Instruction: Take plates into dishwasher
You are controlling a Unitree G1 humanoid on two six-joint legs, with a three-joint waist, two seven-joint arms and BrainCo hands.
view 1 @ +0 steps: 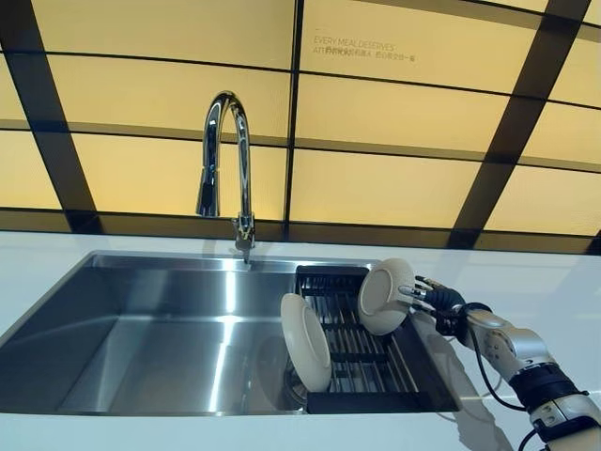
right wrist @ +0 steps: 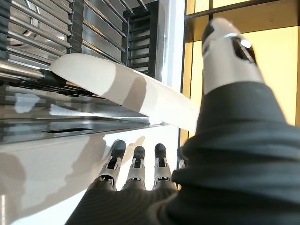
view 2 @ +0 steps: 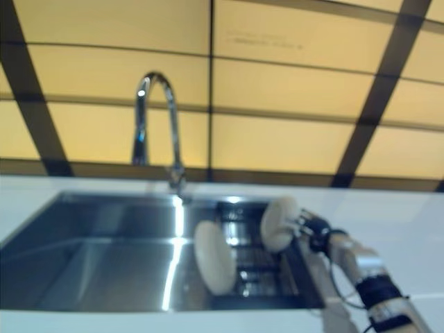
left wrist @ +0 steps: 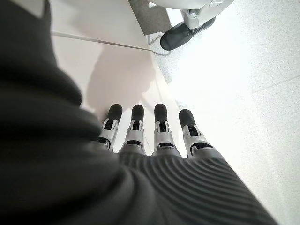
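A white plate (view 1: pixel 385 296) stands on edge at the right side of the black dish rack (view 1: pixel 362 362) in the sink. My right hand (view 1: pixel 439 301) is at its right rim. In the right wrist view the plate (right wrist: pixel 122 89) lies between my thumb above and my fingers (right wrist: pixel 136 164) below, not yet pinched at the rim. A second white plate (view 1: pixel 305 343) stands on edge at the rack's left side, free of my hands. My left hand (left wrist: pixel 154 140) shows only in its wrist view, hanging over the floor with straight fingers, empty.
The rack sits in the right part of a steel sink (view 1: pixel 141 329) with a tall curved faucet (view 1: pixel 230 169) behind it. White counter (view 1: pixel 535 282) surrounds the sink. A yellow panelled wall with dark bars stands behind.
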